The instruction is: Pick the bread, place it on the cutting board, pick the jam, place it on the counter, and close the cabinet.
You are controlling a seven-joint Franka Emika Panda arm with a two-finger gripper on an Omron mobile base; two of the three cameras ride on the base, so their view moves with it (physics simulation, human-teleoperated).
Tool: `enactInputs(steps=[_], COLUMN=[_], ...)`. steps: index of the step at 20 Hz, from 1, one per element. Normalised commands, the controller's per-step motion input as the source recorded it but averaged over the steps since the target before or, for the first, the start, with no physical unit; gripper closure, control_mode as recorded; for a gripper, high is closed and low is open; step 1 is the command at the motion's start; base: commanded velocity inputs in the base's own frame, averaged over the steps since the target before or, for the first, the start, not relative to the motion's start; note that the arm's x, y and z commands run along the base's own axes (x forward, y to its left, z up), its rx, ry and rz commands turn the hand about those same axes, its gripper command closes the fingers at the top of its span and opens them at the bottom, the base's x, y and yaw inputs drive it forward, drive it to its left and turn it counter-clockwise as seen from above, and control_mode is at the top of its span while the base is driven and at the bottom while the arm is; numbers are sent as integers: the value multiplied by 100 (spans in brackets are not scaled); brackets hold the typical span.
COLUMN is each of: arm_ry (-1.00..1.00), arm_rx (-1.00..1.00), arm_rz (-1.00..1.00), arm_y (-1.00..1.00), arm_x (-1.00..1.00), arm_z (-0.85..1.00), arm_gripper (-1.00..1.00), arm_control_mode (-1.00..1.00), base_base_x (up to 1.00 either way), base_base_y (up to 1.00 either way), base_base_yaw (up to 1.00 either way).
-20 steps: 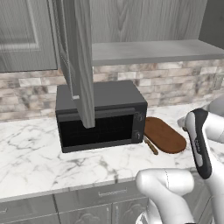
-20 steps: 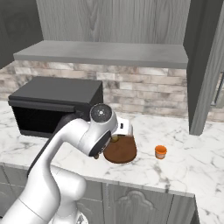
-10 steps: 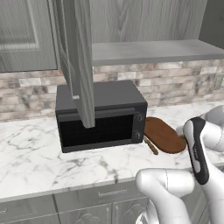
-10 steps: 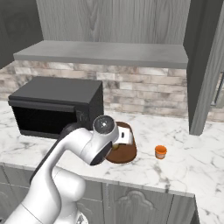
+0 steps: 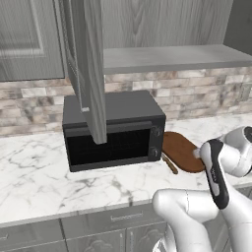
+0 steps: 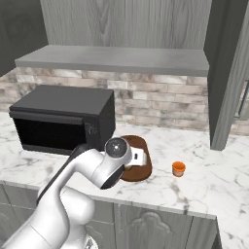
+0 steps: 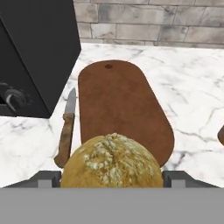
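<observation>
Bread carried over the near end of the cutting board.

The gripper is clamped on the loaf from both sides. Placing it seems to be the step in hand: ease forward, lower, let go. The jam sits on the counter; cabinet doors hang open.

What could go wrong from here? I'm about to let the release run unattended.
The round golden-brown oat-topped bread sits in the gripper over the near end of the dark reddish-brown oval wooden cutting board; released here, it might roll off that end onto the white marble counter. The wooden-handled knife lies beside the board and could be nudged. The small orange jam jar stands near the board.
</observation>
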Motion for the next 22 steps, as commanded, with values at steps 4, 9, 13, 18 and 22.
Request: enactInputs(steps=[4, 9, 13, 18, 22], arm_ry=[0, 0, 0, 0, 0], arm_rx=[0, 0, 0, 0, 0], arm_rz=[0, 0, 0, 0, 0], arm_y=[0, -1, -6, -13, -5], arm_x=[36, 31, 27, 20, 21], arm_z=[-20, -18, -11, -12, -9], arm_gripper=[100, 100, 100, 100, 100], arm_control_mode=[-100, -100, -100, -100, -100], base_base_x=[0, 0, 0, 0, 0], base_base_y=[0, 0, 0, 0, 0], base_base_yaw=[0, 0, 0, 0, 0])
